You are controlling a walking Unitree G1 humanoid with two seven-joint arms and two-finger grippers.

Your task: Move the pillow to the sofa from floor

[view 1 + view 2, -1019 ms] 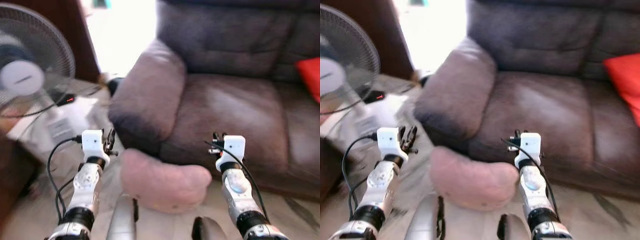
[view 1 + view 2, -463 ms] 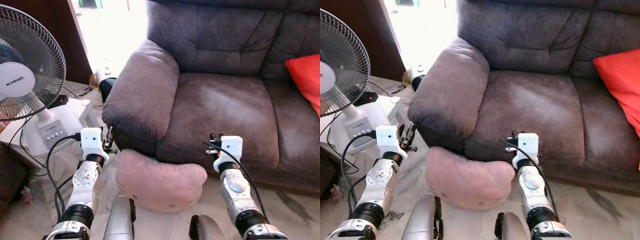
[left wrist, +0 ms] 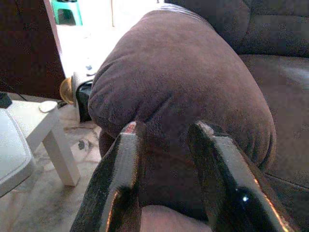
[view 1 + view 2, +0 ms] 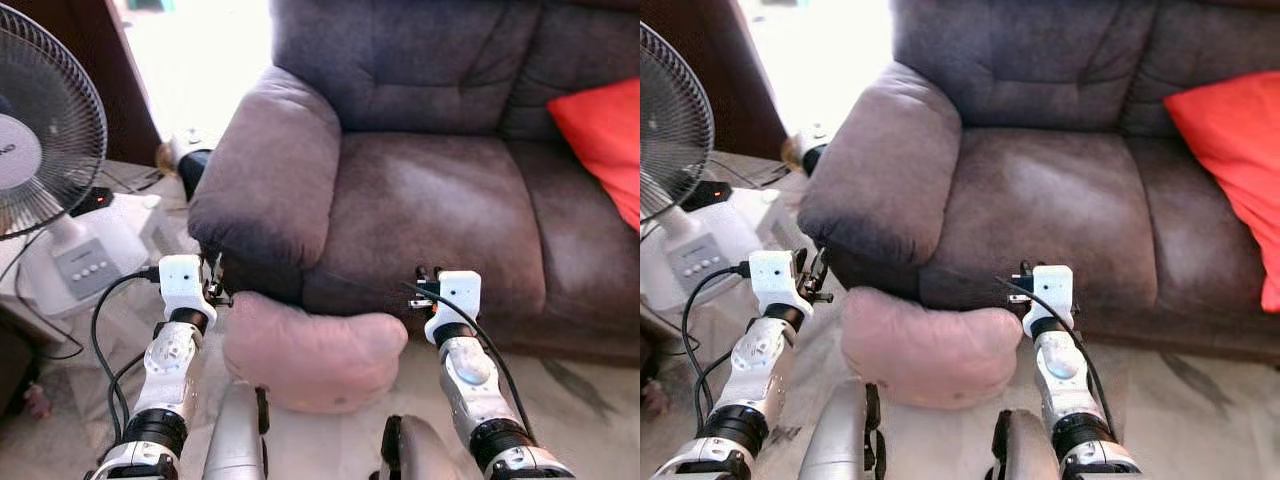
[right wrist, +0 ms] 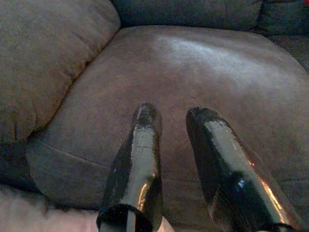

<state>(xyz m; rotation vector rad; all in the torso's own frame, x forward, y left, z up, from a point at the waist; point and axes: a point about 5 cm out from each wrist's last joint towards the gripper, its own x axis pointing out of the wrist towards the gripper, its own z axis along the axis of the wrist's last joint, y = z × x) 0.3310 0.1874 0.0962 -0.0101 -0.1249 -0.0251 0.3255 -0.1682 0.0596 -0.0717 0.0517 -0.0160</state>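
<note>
Room: pale tiled floor in front of a dark brown sofa; bright light at 12 o'clock behind the armrest.
Pillow: pink pillow lies on the floor, touching the sofa's front just under the armrest, at 6 o'clock from the seat cushion.
Left gripper: left gripper raised at 9 o'clock of the pillow, just beside its end; fingers parted by a narrow gap, nothing between them, pointing at the armrest.
Right gripper: right gripper at 3 o'clock of the pillow, near its other end; fingers a narrow gap apart, holding nothing, aimed at the seat cushion.
Red cushion: red cushion on the sofa seat at 2 o'clock, well apart from the pillow.
Fan: standing fan at 10 o'clock, on a white low table.
</note>
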